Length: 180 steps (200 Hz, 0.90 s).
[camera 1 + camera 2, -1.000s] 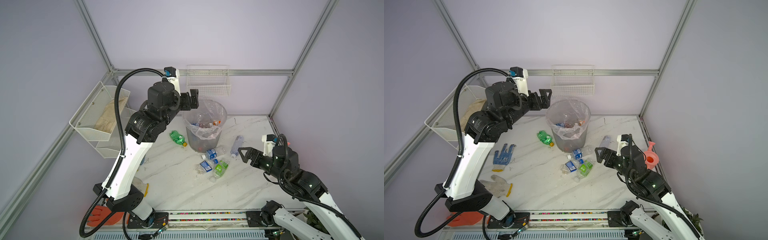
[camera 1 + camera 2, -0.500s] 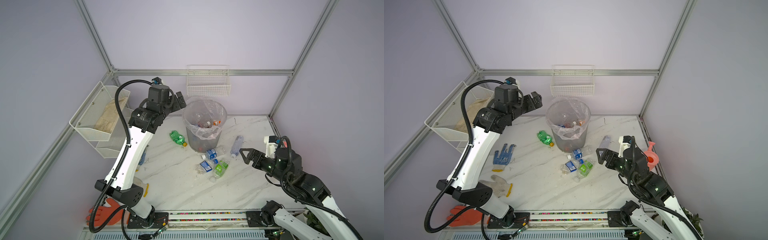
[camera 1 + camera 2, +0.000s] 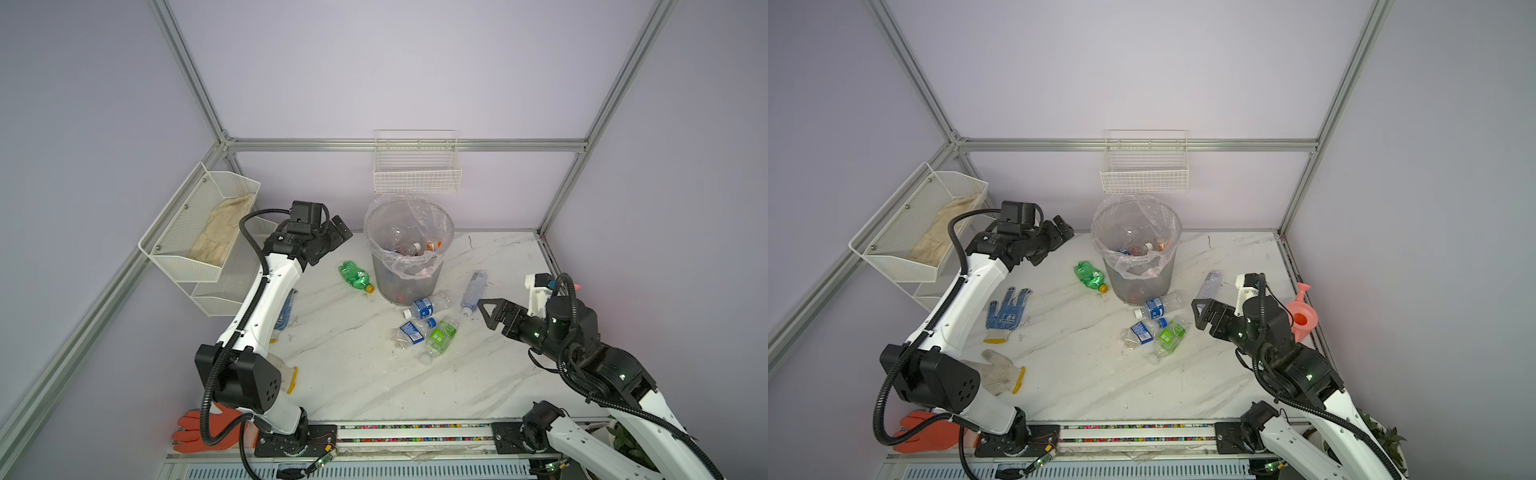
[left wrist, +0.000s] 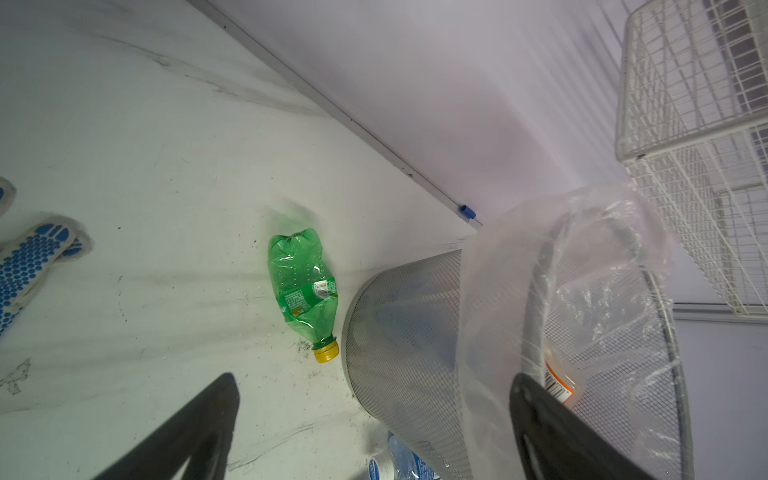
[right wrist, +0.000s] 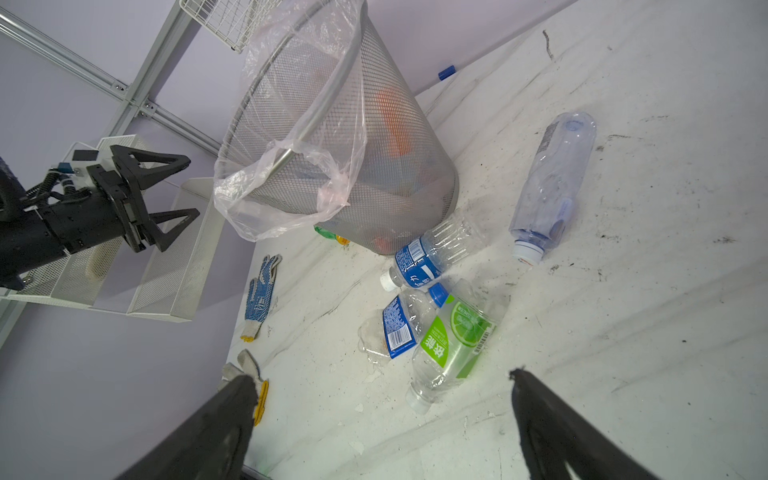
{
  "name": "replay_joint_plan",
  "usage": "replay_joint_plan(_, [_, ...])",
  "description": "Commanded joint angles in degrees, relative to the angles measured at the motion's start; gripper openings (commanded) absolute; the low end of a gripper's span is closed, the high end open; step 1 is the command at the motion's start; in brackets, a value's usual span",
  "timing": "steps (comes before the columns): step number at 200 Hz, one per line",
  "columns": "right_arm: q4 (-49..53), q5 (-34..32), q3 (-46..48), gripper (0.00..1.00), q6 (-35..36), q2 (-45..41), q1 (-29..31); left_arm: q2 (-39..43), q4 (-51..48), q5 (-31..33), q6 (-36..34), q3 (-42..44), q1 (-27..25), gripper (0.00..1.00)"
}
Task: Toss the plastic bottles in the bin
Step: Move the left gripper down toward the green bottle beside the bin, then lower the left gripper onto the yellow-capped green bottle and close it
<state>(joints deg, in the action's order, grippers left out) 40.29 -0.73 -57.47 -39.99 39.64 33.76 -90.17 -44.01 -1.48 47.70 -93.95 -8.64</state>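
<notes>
if starting with the green bottle (image 4: 305, 286), lying on the marble table (image 3: 353, 374) just beside the foot of the bin (image 3: 415, 286), pinch across the crumpled belly rather than the slick yellow cap (image 4: 325, 353). likely featherlight, thin-walled and springy; apt to skid away or pop out under a hard squeeze. left gripper (image 3: 337, 233) spread wide and empty, hanging above the table to the left of the bin. right gripper (image 3: 484, 315) likewise released, holding nothing, aimed at four more on the table: blue-label bottle (image 3: 426, 306) just beside the bin's base, crushed blue-label bottle (image 3: 409, 332) and green-label bottle (image 3: 441, 336) side by side in front of it, pale clear bottle (image 3: 473, 291) nearer the right arm. best taken mid-body, on the label. binned bottles (image 3: 409, 248) already inside the liner.
</notes>
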Motion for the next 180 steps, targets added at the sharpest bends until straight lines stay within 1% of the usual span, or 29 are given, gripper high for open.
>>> replay_joint_plan(1, [0.6,-1.5,0.8,0.97,0.1,0.7,0.1,2.5,6.2,-5.0,3.0,5.3,2.0,1.0])
replay_joint_plan(63, [0.4,-2.1,1.6,0.97,0.6,1.4,0.1,-1.3,11.1,-7.5,3.1,13.0,3.0,1.0])
replay_joint_plan(109, [0.5,-2.4,1.4,0.97,1.2,2.3,0.1,-6.8,12.3,-10.4,3.1,13.6,3.5,1.0])
replay_joint_plan(131, [0.3,-2.9,1.2,0.97,1.6,2.9,0.1,-8.8,14.7,-12.1,3.5,15.0,3.5,1.0])
replay_joint_plan(180, [-0.8,-3.7,1.5,0.97,2.6,5.5,0.1,-12.8,17.0,-12.9,3.6,16.2,3.5,1.0])
